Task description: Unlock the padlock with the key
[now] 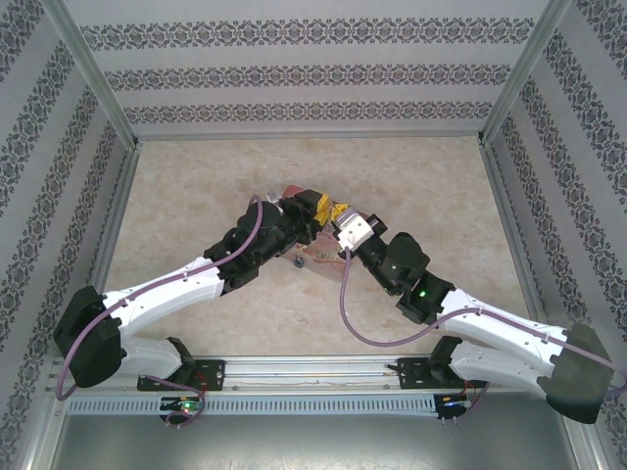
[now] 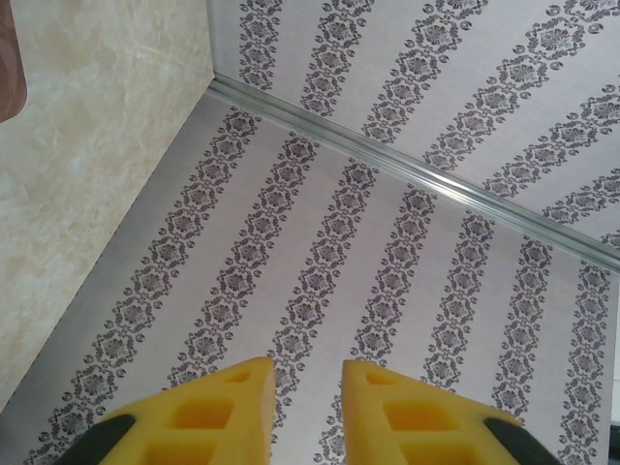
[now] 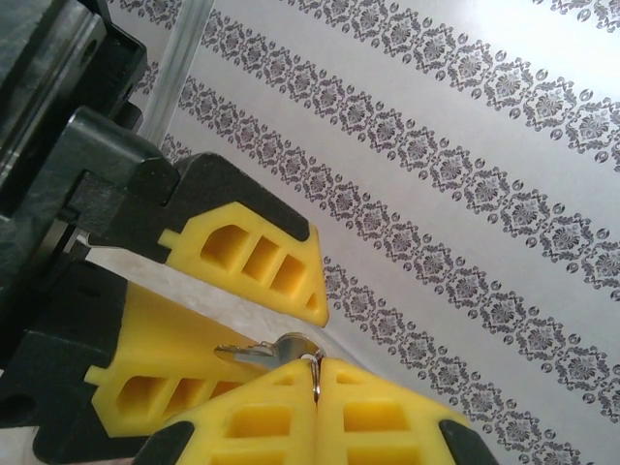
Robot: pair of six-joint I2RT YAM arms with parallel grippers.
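My right gripper (image 3: 318, 366) is shut on the thin ring of the key (image 3: 254, 352). The small silver key sticks out to the left past the fingertips. Right in front of it are the left gripper's yellow fingers (image 3: 257, 262), spread apart, and the key's tip lies against the lower one. In the left wrist view the left gripper (image 2: 308, 373) is open with nothing between its fingers. From above, the left gripper (image 1: 312, 208) and the right gripper (image 1: 340, 219) meet at the table's middle. The padlock is hidden beneath them.
A pink tin (image 1: 315, 257) lies partly under the two wrists, and its brown edge (image 2: 10, 58) shows in the left wrist view. The beige table (image 1: 196, 196) is boxed in by patterned walls (image 1: 313, 69) with metal posts at the corners.
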